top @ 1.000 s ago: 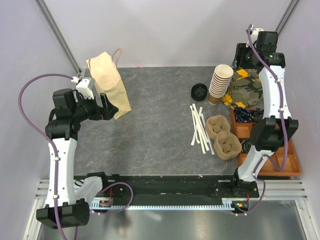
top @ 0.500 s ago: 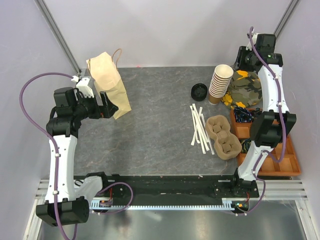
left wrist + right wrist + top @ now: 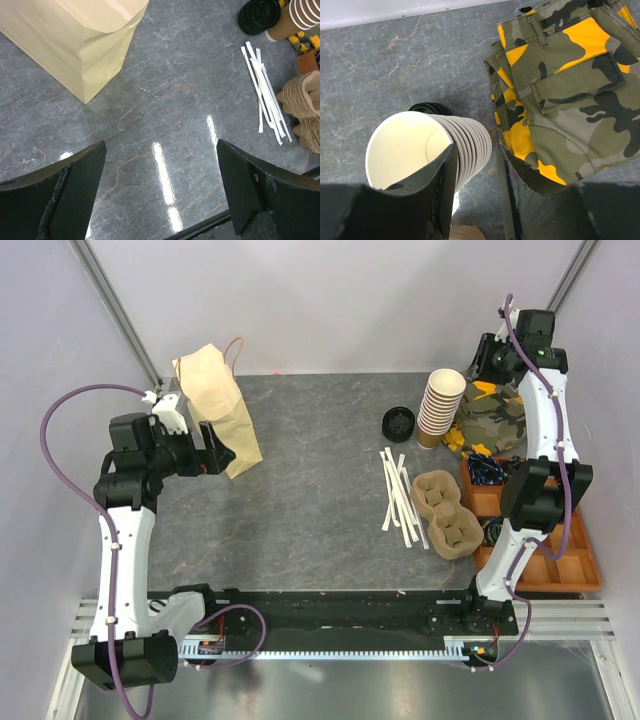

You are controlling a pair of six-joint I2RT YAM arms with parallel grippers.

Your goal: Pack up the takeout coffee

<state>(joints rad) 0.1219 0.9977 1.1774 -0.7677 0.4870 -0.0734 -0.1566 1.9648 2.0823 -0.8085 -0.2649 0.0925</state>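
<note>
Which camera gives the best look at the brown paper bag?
Top external: the whole paper bag shows, handle included. Left wrist shows only part of the paper bag, cut off by the frame edge; right wrist does not show it.

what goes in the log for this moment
left gripper open near paper bag | right gripper open above cup stack | lidded coffee not in view

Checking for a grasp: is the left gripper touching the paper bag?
Apart. Left wrist view shows bare table between the left gripper and the paper bag.
</note>
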